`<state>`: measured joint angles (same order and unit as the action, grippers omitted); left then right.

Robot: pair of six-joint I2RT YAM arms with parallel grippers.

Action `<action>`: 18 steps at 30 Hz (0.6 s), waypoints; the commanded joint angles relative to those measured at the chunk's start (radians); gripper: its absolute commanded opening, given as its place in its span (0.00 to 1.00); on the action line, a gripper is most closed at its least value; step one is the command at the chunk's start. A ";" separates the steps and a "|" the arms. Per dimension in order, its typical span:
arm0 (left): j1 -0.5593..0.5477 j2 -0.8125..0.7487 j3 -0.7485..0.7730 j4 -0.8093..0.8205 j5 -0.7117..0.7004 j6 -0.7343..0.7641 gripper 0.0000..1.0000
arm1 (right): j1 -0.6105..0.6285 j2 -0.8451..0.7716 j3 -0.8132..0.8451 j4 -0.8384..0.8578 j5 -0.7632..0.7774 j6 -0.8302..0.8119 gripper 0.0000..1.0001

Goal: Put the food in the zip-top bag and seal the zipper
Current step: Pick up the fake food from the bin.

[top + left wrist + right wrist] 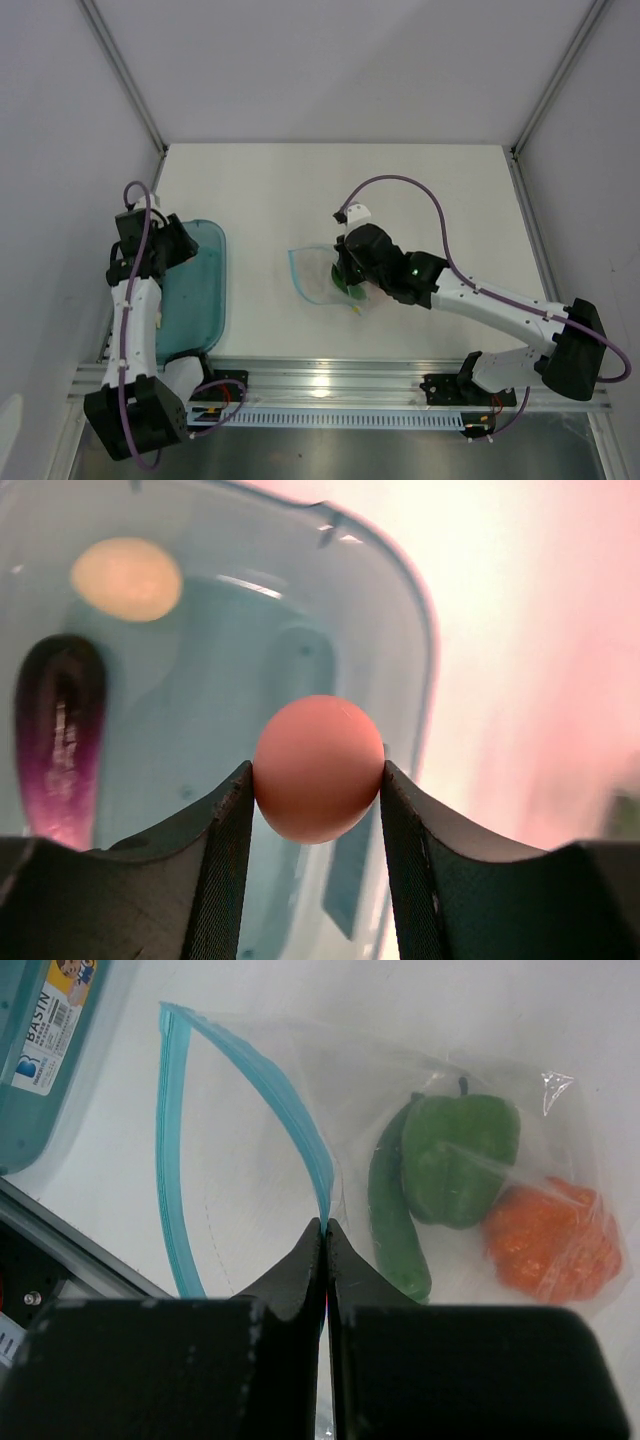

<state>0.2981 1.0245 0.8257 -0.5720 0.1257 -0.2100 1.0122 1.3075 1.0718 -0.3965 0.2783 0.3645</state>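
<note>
– Egg (318, 765) on the left: the left gripper (318, 780) has its jaws partway in, one pad on each side of that pinkish ball, above the teal tray (430, 680). How will it handle?

– Light, hard and smooth, I'd judge. It's round, so it could squirt out if the pads sat off its widest line. They sit about on it now, and a moderate squeeze should do.

– What else lies in the tray?

– A purple eggplant (58, 730) along the left side and a cream egg (125, 578) farther in. Only the left wrist view shows them. From the top camera the arm covers that end of the tray, and I cannot make out any food there.

– And to the right?

– The zip-top bag (250, 1080) lies on the table (420, 190) near the middle, apart from the tray. The right gripper (326, 1232) is pinched fully closed on one lip of its mouth, right at the zipper (168, 1160), so the mouth gapes towards the tray.

– Soft stuff.

– Thin, floppy, slick film, I'd say, so the stiffer blue strip is the sensible place to hold. Inside, the right wrist view shows a green bell pepper (460, 1150), a slim green pod (395, 1220) touching it and an orange fruit (550, 1240) beside them. From above, only a green blur shows under the gripper.
</note>
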 commanded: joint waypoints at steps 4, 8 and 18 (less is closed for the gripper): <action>-0.062 -0.193 -0.016 0.000 0.202 -0.071 0.01 | -0.003 -0.007 0.083 -0.129 0.024 0.070 0.00; -0.143 -0.265 -0.033 0.018 0.273 -0.115 0.01 | -0.003 -0.007 0.106 -0.186 0.062 0.108 0.00; -0.419 -0.308 -0.046 0.150 0.396 -0.310 0.01 | -0.001 -0.001 0.168 -0.272 0.076 0.197 0.00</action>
<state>-0.0528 0.7383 0.7872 -0.5175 0.4595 -0.4221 1.0122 1.3075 1.1809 -0.6334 0.3286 0.5148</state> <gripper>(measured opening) 0.516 0.006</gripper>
